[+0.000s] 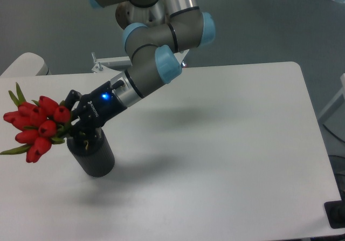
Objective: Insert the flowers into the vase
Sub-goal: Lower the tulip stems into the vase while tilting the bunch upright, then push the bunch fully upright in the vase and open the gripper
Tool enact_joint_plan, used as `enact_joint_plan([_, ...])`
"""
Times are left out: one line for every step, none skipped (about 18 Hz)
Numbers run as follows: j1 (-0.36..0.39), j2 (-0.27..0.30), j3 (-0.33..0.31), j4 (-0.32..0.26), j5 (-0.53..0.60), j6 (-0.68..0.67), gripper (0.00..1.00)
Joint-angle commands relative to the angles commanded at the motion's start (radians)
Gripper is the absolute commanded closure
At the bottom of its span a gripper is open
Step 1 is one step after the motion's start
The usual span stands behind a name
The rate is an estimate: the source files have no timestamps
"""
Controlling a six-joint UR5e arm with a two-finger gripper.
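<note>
The vase stands on the white surface, and its round mouth is right under the claw. The claw is closed tight on the stems of the flowers, whose red buds lean out to the side past the vase. It looks like the stems are just starting to go in, so the job is nearly done, but the flowers must stand up straighter, slide deeper and be let go.

Robotics lab: UR arm, white table, grey floor
</note>
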Motion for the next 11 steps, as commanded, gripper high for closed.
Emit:
enact_joint_plan([0.0, -0.002, -0.002, 0.0, 0.0, 0.0, 0.72])
enact_joint_plan([0.0, -0.005, 0.0, 0.0, 0.0, 0.002, 0.72])
enact_joint_plan([0.0, -0.006, -0.002, 0.0, 0.002, 0.002, 0.71])
enact_joint_plan([0.002, -0.008, -0.002, 0.0, 0.002, 0.005, 0.7])
enact_joint_plan([0.003, -0.008, -0.002, 0.0, 0.002, 0.015, 0.68])
enact_joint_plan([0.005, -0.011, -0.002, 0.0, 0.002, 0.028, 0.66])
enact_joint_plan([0.005, -0.011, -0.003, 0.0, 0.002, 0.032, 0.64])
enact_joint_plan([0.006, -0.012, -0.003, 0.0, 0.002, 0.032, 0.61])
enact_joint_plan([0.014, -0.011, -0.006, 0.0, 0.002, 0.032, 0.59])
enact_joint_plan([0.02, -0.011, -0.008, 0.0, 0.0, 0.034, 0.57])
enact_joint_plan([0.02, -0.012, -0.008, 0.0, 0.002, 0.035, 0.52])
